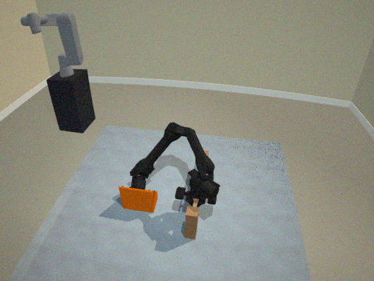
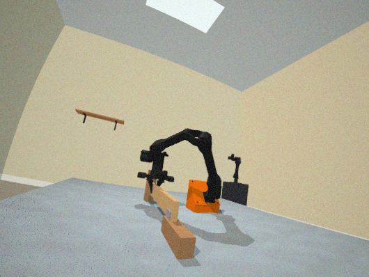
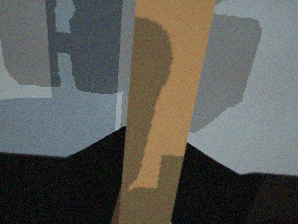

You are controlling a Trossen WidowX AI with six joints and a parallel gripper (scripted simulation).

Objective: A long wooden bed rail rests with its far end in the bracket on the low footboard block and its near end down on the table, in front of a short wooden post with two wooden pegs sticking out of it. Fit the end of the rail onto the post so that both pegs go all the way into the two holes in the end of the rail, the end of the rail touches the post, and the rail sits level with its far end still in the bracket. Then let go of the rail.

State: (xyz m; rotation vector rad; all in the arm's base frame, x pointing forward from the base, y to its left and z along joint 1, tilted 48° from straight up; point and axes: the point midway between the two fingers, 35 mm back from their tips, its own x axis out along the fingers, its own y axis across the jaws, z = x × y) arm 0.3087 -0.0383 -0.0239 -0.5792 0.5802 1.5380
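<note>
The wooden rail point(image 1: 195, 203) point(image 2: 167, 199) point(image 3: 182, 75) is clasped near its post end by my gripper point(image 1: 195, 202) point(image 2: 154, 187) point(image 3: 145, 135), which is shut on it. In the exterior view the rail's other end stands at the grey bracket point(image 2: 168, 213) on the low footboard block point(image 2: 177, 238); a bit of that block point(image 1: 207, 152) shows behind the arm in the top view. The rail looks about level. Its gripped end is up beside the top of the short post point(image 1: 191, 224) point(image 2: 147, 195). The pegs and holes are hidden, so I cannot tell whether the end touches the post.
The arm's orange base point(image 1: 138, 200) point(image 2: 198, 205) stands to one side of the rail, with the arm arching over from it. Another arm on a dark pedestal point(image 1: 72, 102) point(image 2: 235, 193) stands off the table. A wall shelf point(image 2: 101, 117) is in the background.
</note>
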